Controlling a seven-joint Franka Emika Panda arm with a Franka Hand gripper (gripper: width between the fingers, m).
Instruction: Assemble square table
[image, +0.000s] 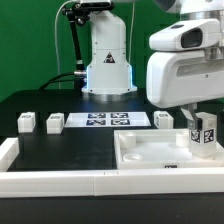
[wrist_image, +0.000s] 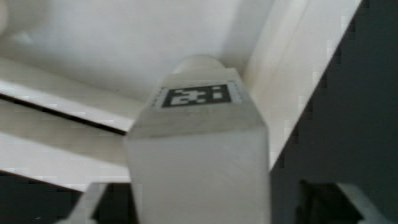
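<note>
The job looks barely begun: no post appears fixed to the slab (image: 160, 152), which lies recess-up on the table (image: 60, 145) toward the exterior view's right, close to the front rail (image: 60, 182). The pincer (image: 203, 121) is closing around one post (wrist_image: 196, 135), tag end away from the wrist, which stands upright in the slab's corner at the exterior view's right. The wrist view shows this post just beside the inner rim, but whether its end is seated there I cannot tell. Three loose posts (image: 27, 122) stand on the table: two close together to the exterior view's left of the marker board (image: 105, 121), and one just to its right, behind the slab. So what is left, by my reading, is fitting this post and then the other three. There is no true container here. The slab's shallow recess is the nearest thing, and apart from the standing post nothing shows in it.
</note>
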